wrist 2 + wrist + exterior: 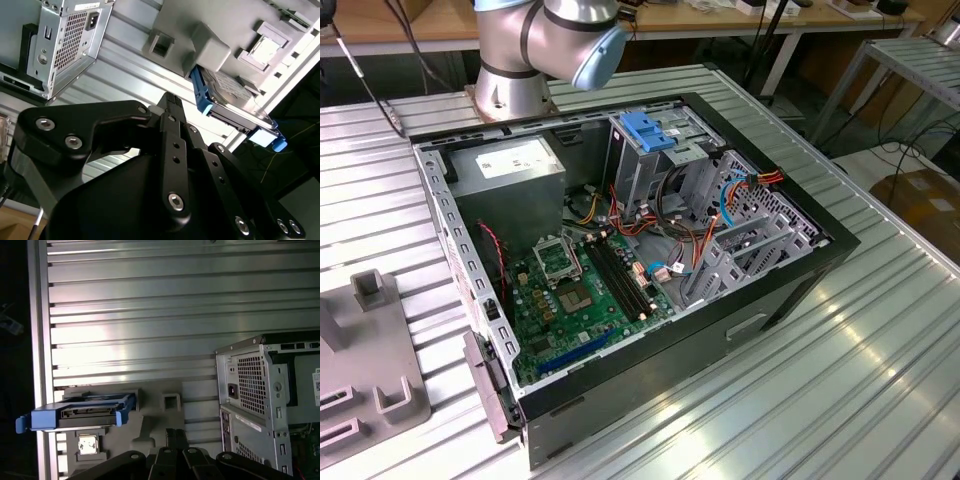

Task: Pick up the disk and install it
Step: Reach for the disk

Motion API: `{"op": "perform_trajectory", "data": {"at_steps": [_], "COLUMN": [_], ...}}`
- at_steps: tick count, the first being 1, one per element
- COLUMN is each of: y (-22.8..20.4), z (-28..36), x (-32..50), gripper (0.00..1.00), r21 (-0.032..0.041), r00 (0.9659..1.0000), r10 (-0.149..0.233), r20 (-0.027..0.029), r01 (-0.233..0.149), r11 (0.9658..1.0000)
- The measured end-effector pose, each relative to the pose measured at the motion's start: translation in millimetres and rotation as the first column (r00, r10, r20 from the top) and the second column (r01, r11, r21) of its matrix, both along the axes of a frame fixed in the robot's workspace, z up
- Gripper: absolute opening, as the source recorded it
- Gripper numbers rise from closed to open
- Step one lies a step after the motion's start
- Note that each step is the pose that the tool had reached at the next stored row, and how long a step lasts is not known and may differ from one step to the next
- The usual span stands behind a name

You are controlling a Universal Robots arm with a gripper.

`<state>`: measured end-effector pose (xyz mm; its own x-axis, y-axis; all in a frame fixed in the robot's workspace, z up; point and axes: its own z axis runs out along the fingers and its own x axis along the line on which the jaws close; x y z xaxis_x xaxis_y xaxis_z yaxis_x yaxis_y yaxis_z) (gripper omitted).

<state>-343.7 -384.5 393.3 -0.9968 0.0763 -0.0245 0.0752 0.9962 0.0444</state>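
Table: ribbed metal, carrying everything listed.
Computer case: side panel off, interior exposed.
Grey fixture: on the table at the exterior view's left, just beside the case.
Drive cage: at the case's far side, blue latch on top.
Disk: blue-framed, seated in the fixture; in both wrist views; not yet lifted.
Pincer: fingers together, holding nothing, above the table near the fixture, apart from the disk.
Progress: judged at the start; pickup and installation both outstanding.
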Motion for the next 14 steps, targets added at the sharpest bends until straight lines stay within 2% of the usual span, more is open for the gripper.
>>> {"op": "perform_trajectory", "data": {"at_steps": [7, 8, 14], "y": [0.4, 0.5, 0.9], "z": [0.1, 0.0, 0.1], "x": [-16.9, -21.5, -37.4], "gripper": [0.1, 0.1, 0.1], "r21": [-0.0001, 0.0, -0.0001], "r00": [1.0, 1.0, 1.0], "r10": [0.0, 0.0, 0.0], "r20": [-0.0002, 0.0, -0.0001], "r01": [0.0, 0.0, 0.0], "r11": [1.0, 1.0, 1.0]}}
